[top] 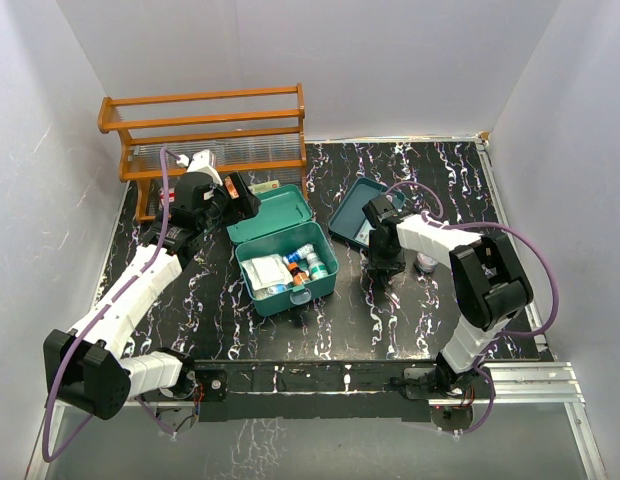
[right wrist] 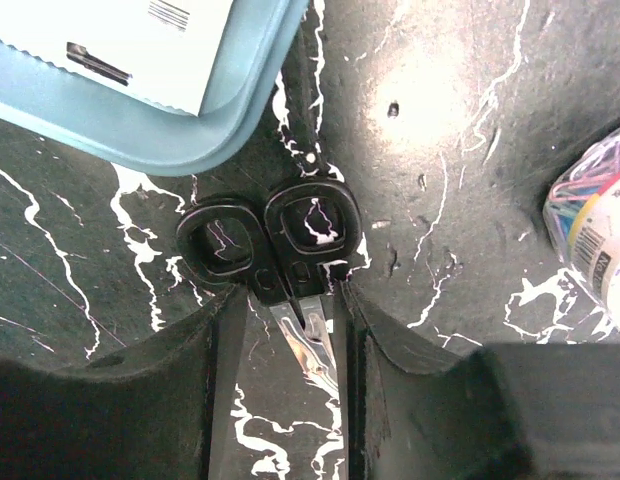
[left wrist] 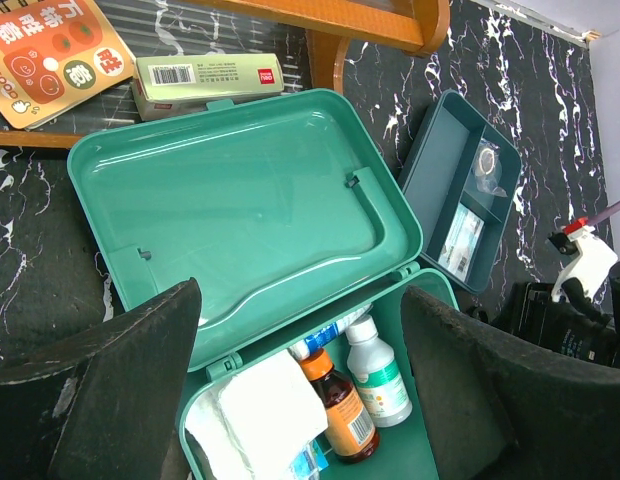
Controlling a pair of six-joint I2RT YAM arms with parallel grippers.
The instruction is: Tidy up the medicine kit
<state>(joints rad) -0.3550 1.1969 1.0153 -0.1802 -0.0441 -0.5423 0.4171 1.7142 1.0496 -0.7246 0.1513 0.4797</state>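
**Item 1: medicine kit** (top: 290, 272). Teal-green box, centre of the black marbled table (top: 410, 330). The lid (left wrist: 240, 200) is thrown fully back and lies open toward the wooden rack (top: 205, 125). Contents of the base:
- 1 white gauze pack (left wrist: 260, 415)
- 1 brown bottle (left wrist: 335, 405) with an orange cap
- 1 white bottle (left wrist: 378, 380) with a green label (a blue-and-white item behind them is mostly hidden)

**Item 2: blue-teal tray** (left wrist: 445, 140). It has 2 compartments and lies just right of the lid, apart from it. It holds 1 small clear-bagged item (left wrist: 487, 165) and 1 flat sachet (left wrist: 460, 235).

**Item 3: left gripper** (left wrist: 300, 300). Hangs above the kit's hinge line, fingers spread wide, holding nothing.

**Item 4: right gripper** (right wrist: 293, 320). Low over the table, right of the kit. Its fingers are drawn in narrow on either side of the blades of the black-handled scissors (right wrist: 270, 240), which lie flat with the handles near the tray's corner. A strip of table shows between 1 finger and the blades, so they are not clamped.

**Item 5: loose stock.**
- 1 barcoded carton (left wrist: 205, 80) behind the lid, by the rack's foot
- 1 orange printed packet (left wrist: 45, 45) beside the carton
- 1 clear container (right wrist: 595, 225) with multicoloured contents, beside the right gripper
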